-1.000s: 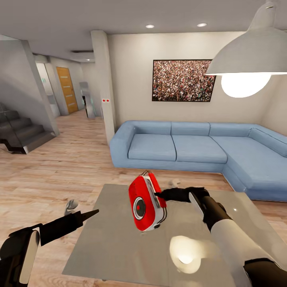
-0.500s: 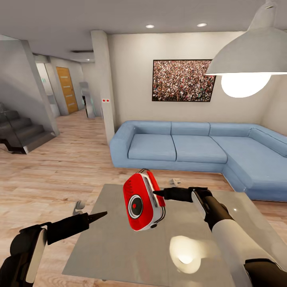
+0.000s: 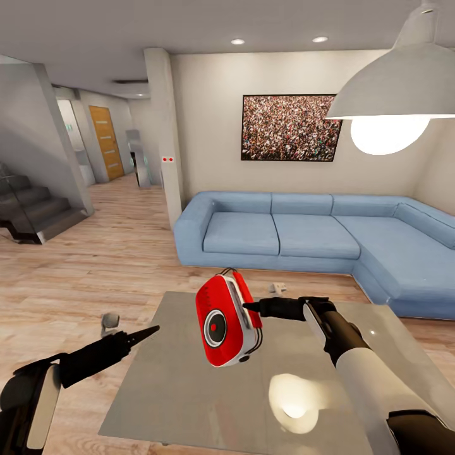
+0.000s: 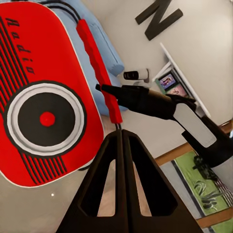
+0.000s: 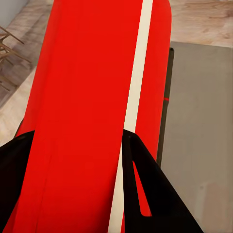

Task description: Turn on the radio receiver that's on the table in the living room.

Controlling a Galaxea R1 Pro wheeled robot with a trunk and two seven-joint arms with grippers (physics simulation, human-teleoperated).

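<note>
The red radio receiver [image 3: 221, 322] hangs tilted above the grey table [image 3: 189, 392], its round dial facing me. My right gripper [image 3: 248, 307] is shut on the radio's red handle; in the right wrist view the black fingers [image 5: 145, 194] flank the red body [image 5: 92, 97] with its white band. My left gripper [image 3: 151, 330] is shut to a point, off the table's left edge and apart from the radio. In the left wrist view its tips [image 4: 119, 133] are just right of the radio's face [image 4: 43, 116], and the right gripper [image 4: 99, 87] grips the red handle.
A blue L-shaped sofa [image 3: 303, 234] stands behind the table, with a crowd-photo picture [image 3: 289, 126] above it. A white pendant lamp [image 3: 392, 88] hangs at the upper right. A pillar [image 3: 165, 139] and stairs [image 3: 31, 215] are to the left, with wood floor [image 3: 95, 272] between.
The right gripper lifted the radio slightly and swung it left, turning its dial more toward me. The left gripper reached toward the radio, then drew back a little.
</note>
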